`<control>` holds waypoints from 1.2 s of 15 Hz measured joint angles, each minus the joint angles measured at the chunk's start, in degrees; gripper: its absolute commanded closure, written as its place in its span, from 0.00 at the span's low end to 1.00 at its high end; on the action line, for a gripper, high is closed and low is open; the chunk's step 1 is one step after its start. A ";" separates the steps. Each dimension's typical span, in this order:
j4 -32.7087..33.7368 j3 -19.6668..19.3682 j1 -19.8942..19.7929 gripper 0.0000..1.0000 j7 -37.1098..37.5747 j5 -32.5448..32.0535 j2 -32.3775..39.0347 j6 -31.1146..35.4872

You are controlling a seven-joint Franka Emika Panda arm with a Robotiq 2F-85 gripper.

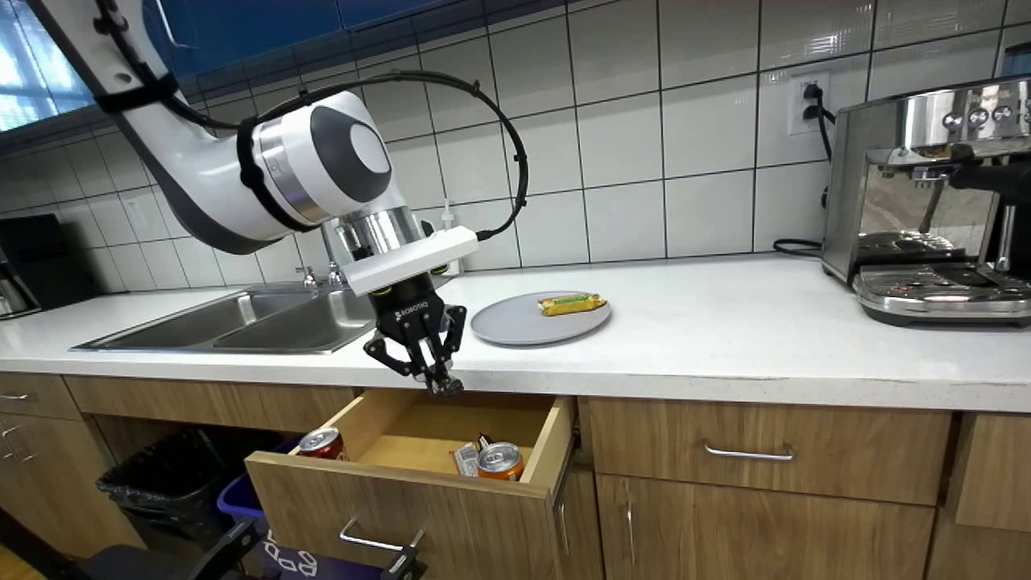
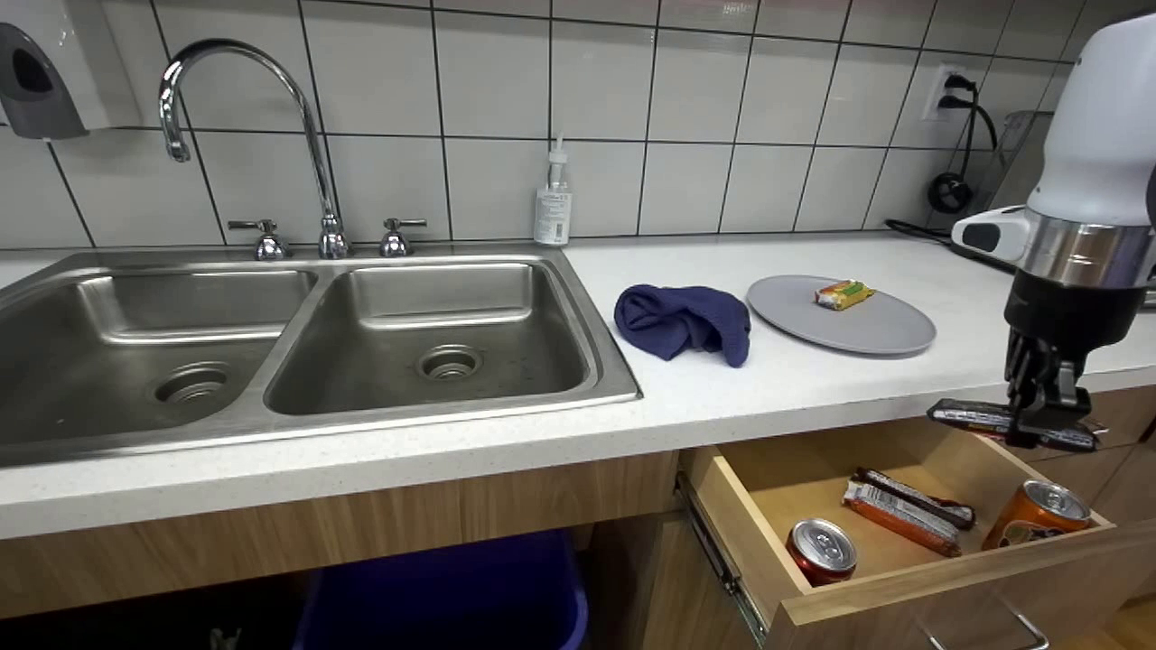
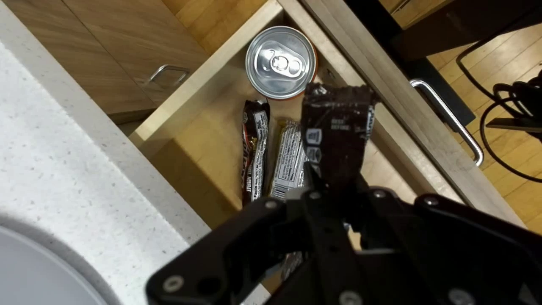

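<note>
Around the sink (image 2: pixel 296 343), in an exterior view, I see the faucet (image 2: pixel 321 176) at twelve o'clock, a pump bottle (image 2: pixel 553 215) at two, a navy cloth (image 2: pixel 682 320) at three.

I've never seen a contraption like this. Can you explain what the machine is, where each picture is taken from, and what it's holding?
The white machine is a robot arm, and the black part at its end is its hand. Two pictures come from cameras standing outside the robot. The third comes from a camera on its wrist, looking down past the hand.

The hand is closed on a dark wrapped bar, above an open drawer. In the drawer are a red can, an orange can and two more wrapped bars.

On the counter sit a gray plate with a yellow packet on it, a blue cloth and a coffee machine.
</note>
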 measured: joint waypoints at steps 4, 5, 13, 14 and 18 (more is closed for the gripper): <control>0.88 0.71 0.25 0.96 0.00 -2.56 1.85 0.33; 1.32 0.88 0.46 0.96 0.00 -2.97 2.49 0.38; 8.17 2.44 2.80 0.96 0.06 -3.63 10.19 0.37; 9.27 2.46 3.06 0.96 0.07 -3.64 11.37 0.35; 12.71 2.48 3.44 0.96 0.07 -3.65 15.32 0.09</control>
